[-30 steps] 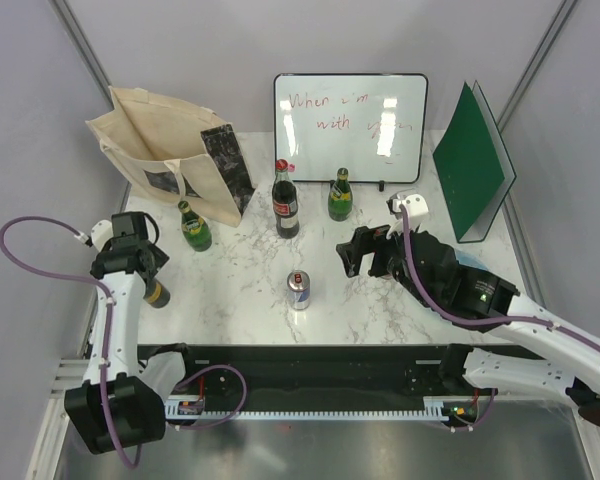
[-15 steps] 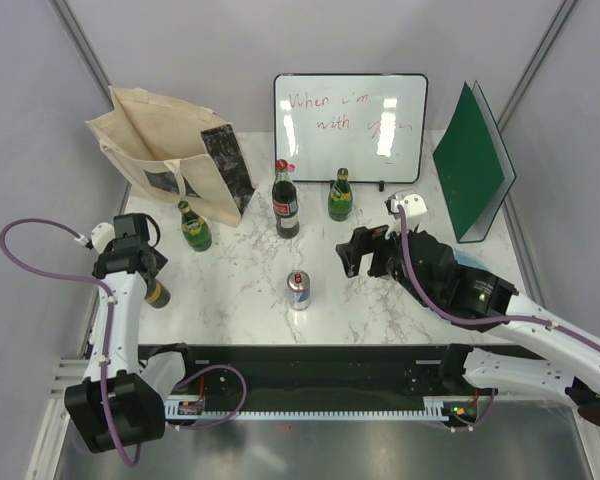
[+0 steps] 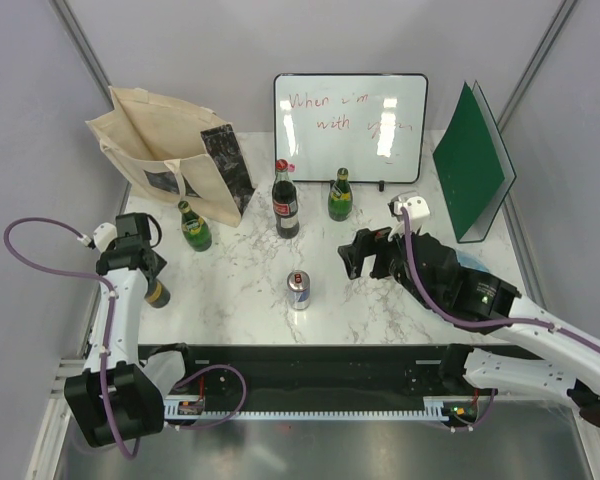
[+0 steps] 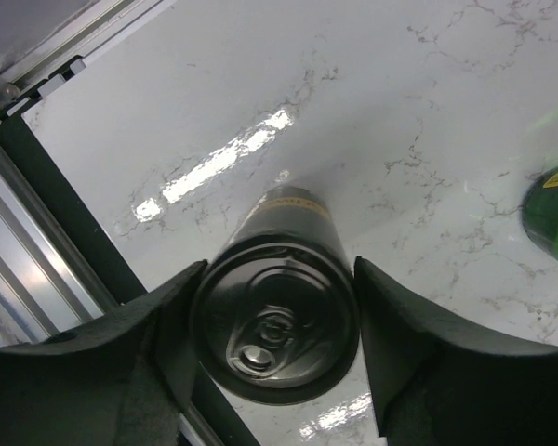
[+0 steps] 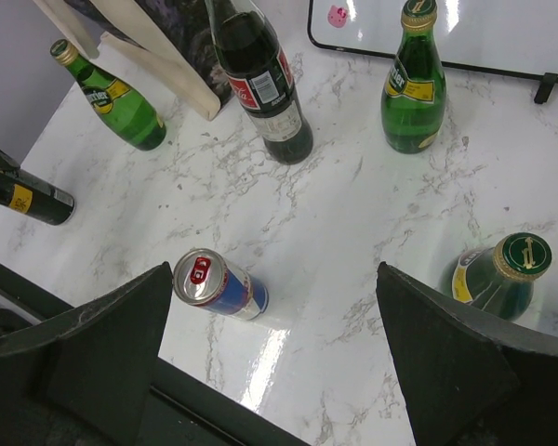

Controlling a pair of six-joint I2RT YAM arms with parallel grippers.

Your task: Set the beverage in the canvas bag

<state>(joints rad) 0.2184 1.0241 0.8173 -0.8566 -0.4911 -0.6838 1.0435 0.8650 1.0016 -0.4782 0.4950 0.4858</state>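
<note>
A dark slim can (image 4: 275,332) stands between my left gripper's (image 4: 275,358) fingers, which press on both its sides. In the top view this gripper (image 3: 143,272) is at the table's left edge, with the can (image 3: 157,294) under it. The beige canvas bag (image 3: 155,150) stands open at the back left, well beyond the left gripper; its lower corner shows in the right wrist view (image 5: 158,28). My right gripper (image 3: 365,252) is open and empty, hovering right of centre. In the right wrist view (image 5: 279,362) a blue and silver can (image 5: 219,283) stands below it, by the left finger.
Green bottles stand near the bag (image 3: 193,226), before the whiteboard (image 3: 340,195) and under my right arm (image 5: 498,274). A cola bottle (image 3: 285,200) stands mid-back. A whiteboard (image 3: 350,115) and a green folder (image 3: 470,165) stand at the back. A black rail (image 3: 310,365) runs along the near edge.
Both arms have shifted only slightly. The left gripper is closing on the dark can, and the right gripper stays open.
</note>
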